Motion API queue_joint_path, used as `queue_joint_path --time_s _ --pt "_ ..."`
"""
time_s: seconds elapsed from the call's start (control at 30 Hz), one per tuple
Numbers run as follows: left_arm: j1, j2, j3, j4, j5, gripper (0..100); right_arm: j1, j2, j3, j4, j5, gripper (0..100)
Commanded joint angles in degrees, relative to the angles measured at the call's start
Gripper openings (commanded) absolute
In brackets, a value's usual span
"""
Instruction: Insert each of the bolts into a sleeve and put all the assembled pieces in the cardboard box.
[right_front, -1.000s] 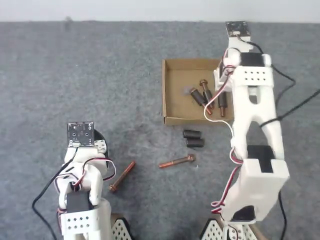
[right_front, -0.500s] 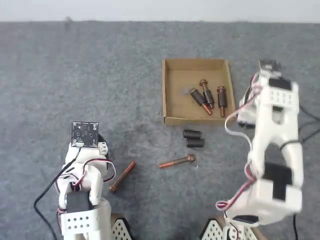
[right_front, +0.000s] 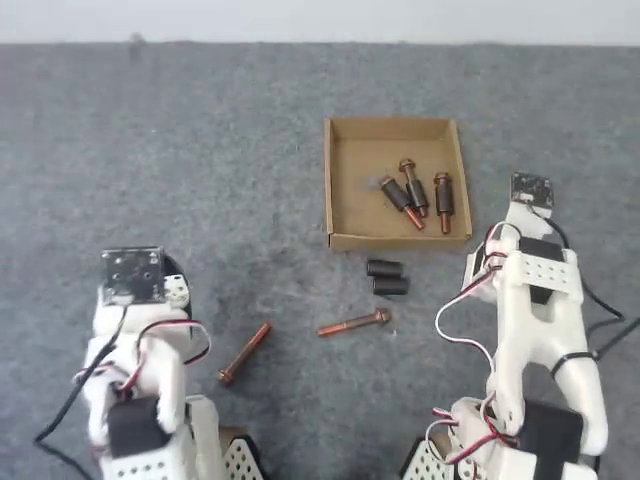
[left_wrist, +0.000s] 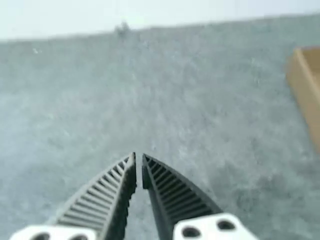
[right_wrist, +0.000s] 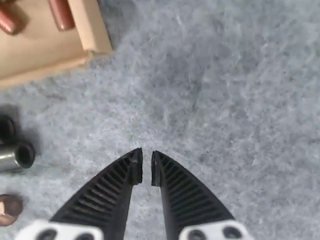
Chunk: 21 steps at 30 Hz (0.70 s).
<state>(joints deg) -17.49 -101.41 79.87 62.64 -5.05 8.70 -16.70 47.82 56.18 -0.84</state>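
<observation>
Both tools are staying out of the work, closed and empty, above the desk.
The left tool and right tool are gripping nothing. Three assembled pieces are lying in the cardboard box at upper centre, while two sleeves and two bolts are lying just below it.

Left wrist view: brown cardboard box blurred, cropped by pic edge. Right wrist view: box corner cropped too; two copper-coloured pieces inside cut off, can't tell bolt vs. sleeve. Two black cylindrical sleeves & copper-coloured bolt head part out of frame. High view: white plastic arms cut off at bases.
</observation>
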Motion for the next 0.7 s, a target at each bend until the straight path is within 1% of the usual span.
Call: queue_joint_path --time_s 0.0,0.1,0.17,0.33,0.4,0.47,0.57,0.6,0.67 --pt "0.6 9.1 -15.3 6.4 -0.3 2 0.6 -3.1 -0.1 -1.2 1.1 0.7" --pt "1.1 21.9 -23.6 10.9 -0.3 3 0.6 -3.1 0.0 -1.3 1.2 0.7" --pt "2.5 31.7 -29.9 15.5 -0.3 3 0.6 -3.1 0.0 -1.3 1.2 0.7" --pt "10.6 54.5 -43.8 29.7 -0.6 3 0.6 -3.1 0.1 -1.3 1.2 0.8" --pt "14.6 62.6 -47.2 33.1 -0.6 3 0.6 -3.1 0.1 -1.3 1.3 0.8" --pt "17.7 69.9 -48.3 35.0 -0.6 3 0.6 -3.1 0.1 -1.5 1.3 0.8" --pt "20.8 78.5 -48.3 34.6 -0.8 2 0.6 -3.1 0.8 -2.9 1.5 0.9" --pt "21.5 80.3 -48.1 33.8 -1.4 2 0.6 -3.1 0.9 -3.1 2.2 0.9" --pt "22.3 81.7 -47.4 32.1 -4.8 2 0.6 -3.1 1.2 -3.4 3.2 0.8"
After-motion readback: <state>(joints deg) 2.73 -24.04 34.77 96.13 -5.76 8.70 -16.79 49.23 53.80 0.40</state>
